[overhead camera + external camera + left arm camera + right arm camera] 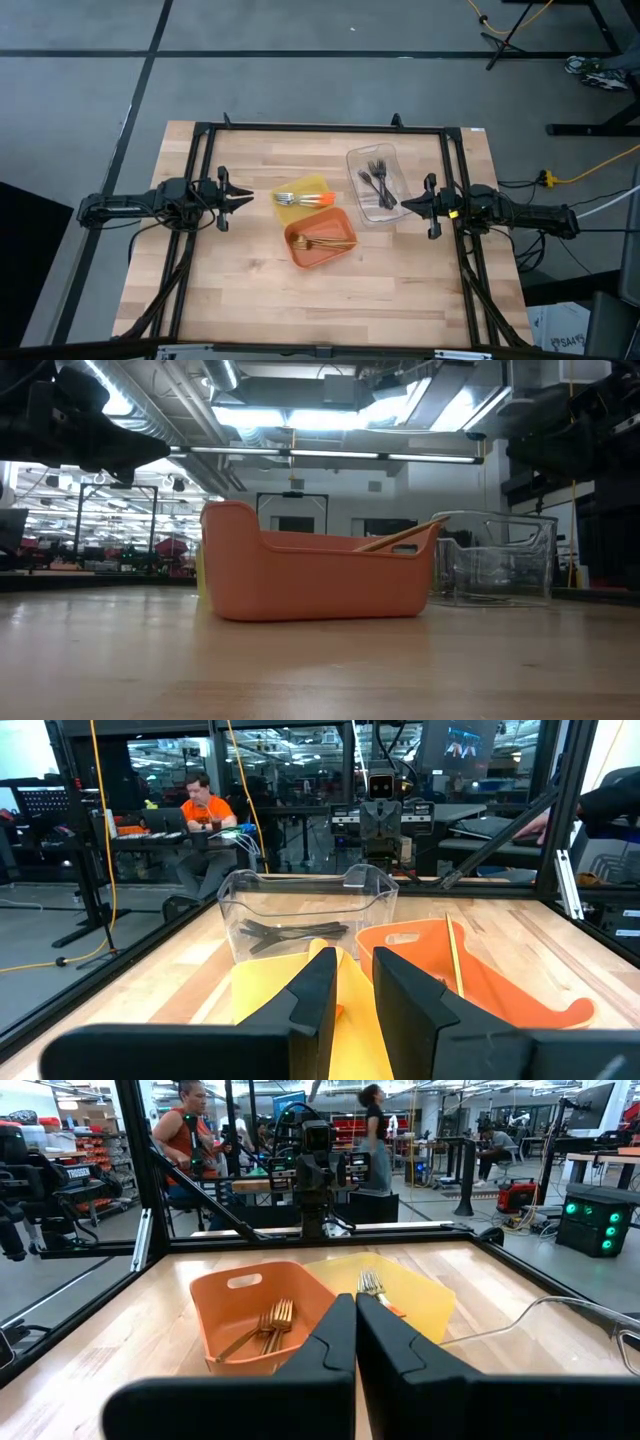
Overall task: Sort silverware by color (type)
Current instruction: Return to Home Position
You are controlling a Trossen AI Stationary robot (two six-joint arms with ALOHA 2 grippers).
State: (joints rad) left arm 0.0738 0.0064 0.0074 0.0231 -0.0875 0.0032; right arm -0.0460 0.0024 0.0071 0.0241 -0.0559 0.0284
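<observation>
Silverware [322, 241] sits sorted on my table [235, 295]. From above, relative to the table's centre: black forks [376, 181] in the clear tray [357, 210] at 2 o'clock, orange-handled forks [300, 198] in the yellow tray [314, 184] at 11, and gold forks [330, 244] in the orange tray [300, 256] at centre. The left gripper [248, 198] is at 9 o'clock and the right gripper [405, 204] at 3, both apart from the trays.

Low view: a gold handle [400, 538] pokes over the orange tray's rim.

Left wrist: jaws slightly apart, empty.

Right wrist: jaws pressed together, gripping nothing.
</observation>
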